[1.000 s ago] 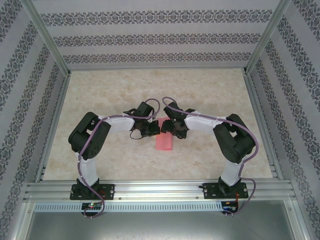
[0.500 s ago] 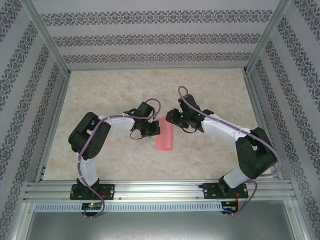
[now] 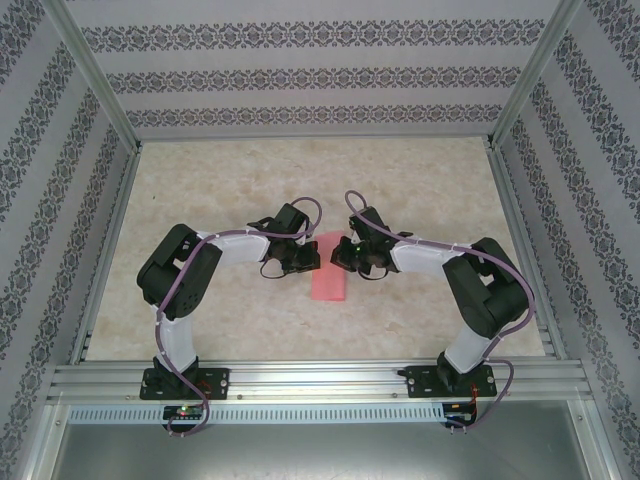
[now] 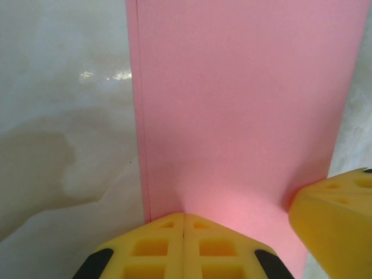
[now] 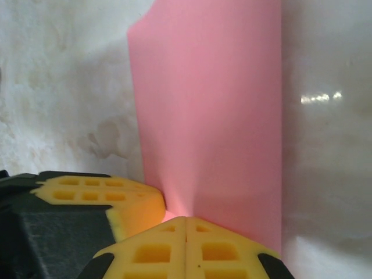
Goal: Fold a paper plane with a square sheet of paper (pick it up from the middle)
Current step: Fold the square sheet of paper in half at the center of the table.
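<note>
Square sheet of paper [image 3: 329, 280], folded to a narrow strip, lies flat on the surface [image 3: 220, 190], running straight out ahead of both tools. Left tool [image 4: 183, 217] and right tool [image 5: 186, 221] are closed, tips at its left and right sides, about midway along its length. I judge it light, limp and easily creased, so it is best pinned flat and pinched only at an edge.
</note>
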### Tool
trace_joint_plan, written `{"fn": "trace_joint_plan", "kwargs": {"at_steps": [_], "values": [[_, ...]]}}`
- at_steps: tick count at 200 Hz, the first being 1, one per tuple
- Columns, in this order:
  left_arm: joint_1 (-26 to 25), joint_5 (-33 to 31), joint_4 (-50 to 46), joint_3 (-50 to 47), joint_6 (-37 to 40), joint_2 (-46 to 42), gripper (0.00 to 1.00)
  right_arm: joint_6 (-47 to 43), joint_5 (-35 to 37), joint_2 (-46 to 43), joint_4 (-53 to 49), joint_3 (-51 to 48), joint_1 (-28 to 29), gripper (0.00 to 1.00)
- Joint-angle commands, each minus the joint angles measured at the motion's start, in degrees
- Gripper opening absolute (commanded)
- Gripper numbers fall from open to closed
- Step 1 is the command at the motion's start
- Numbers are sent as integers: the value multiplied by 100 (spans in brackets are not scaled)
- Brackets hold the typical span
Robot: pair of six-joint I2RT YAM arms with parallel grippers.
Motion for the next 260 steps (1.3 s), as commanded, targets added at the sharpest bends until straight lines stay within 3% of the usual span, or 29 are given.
{"fn": "trace_joint_plan", "kwargs": {"at_steps": [1, 149, 260], "values": [[-55, -353, -352, -5, 153, 204, 0, 91, -117, 5, 386, -135, -45, 3], [-55, -344, -387, -7, 208, 293, 0, 135, -447, 386, 1267, -907, -292, 7], [-60, -335, -415, 0, 240, 309, 0, -79, -585, -584, 416, -692, -149, 12]]}}
